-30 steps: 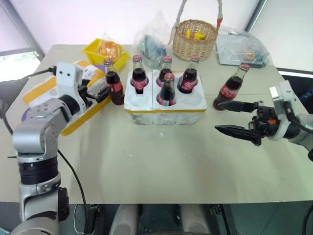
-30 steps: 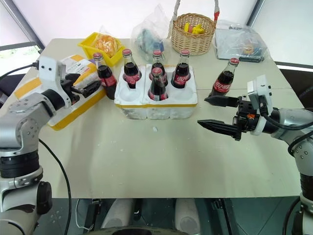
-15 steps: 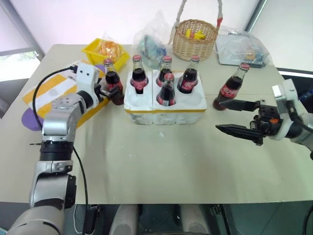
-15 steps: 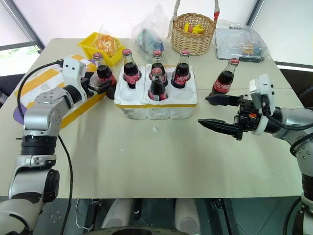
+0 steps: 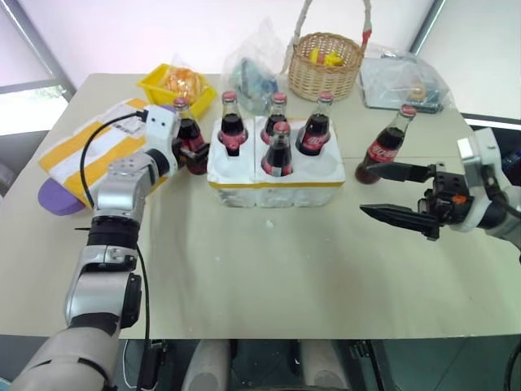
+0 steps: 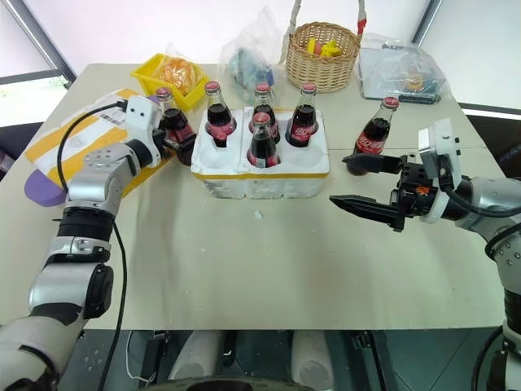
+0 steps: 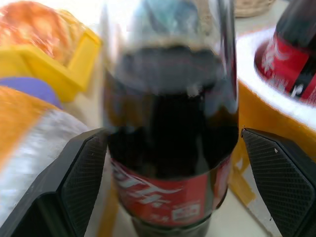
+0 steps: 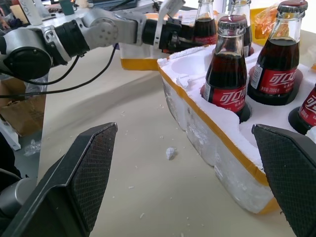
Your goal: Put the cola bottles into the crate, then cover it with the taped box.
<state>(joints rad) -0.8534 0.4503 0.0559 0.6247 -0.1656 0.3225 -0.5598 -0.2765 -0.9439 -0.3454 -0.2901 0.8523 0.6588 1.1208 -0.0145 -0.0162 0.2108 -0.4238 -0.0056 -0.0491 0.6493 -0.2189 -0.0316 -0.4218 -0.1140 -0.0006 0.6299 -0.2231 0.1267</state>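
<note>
Scene: a beige table [image 5: 269, 277] is seen from above, with a white foam crate [image 5: 275, 175] at upper centre of the frame.
Crate: four cola bottles [image 5: 281, 151] are stood upright in its wells; two front wells are seen empty.
Loose bottle, left: one bottle [image 5: 189, 137] is stood on the table just left of the crate, beside the yellow-striped taped box [image 5: 94, 151] at upper left.
Loose bottle, right: another bottle [image 5: 384, 147] is stood upright on the table at right of the frame, apart from the crate.
Left gripper: the left gripper [image 7: 173, 168] is held wide open, one finger on each side of the left loose bottle; in the wrist view gaps are seen on both sides, so nothing is gripped yet.
Right gripper: the right gripper [image 5: 391, 194] is held open and empty, just in front of the right loose bottle.
Key relation: the left bottle is placed directly between the left fingers [image 7: 81, 177], its long axis upright and crossing the level gripper; this arm is judged the nearer, and closing is likely the next need.
Background: a wicker basket [image 5: 323, 65] and a yellow bin [image 5: 175, 84] are set at the top edge.
</note>
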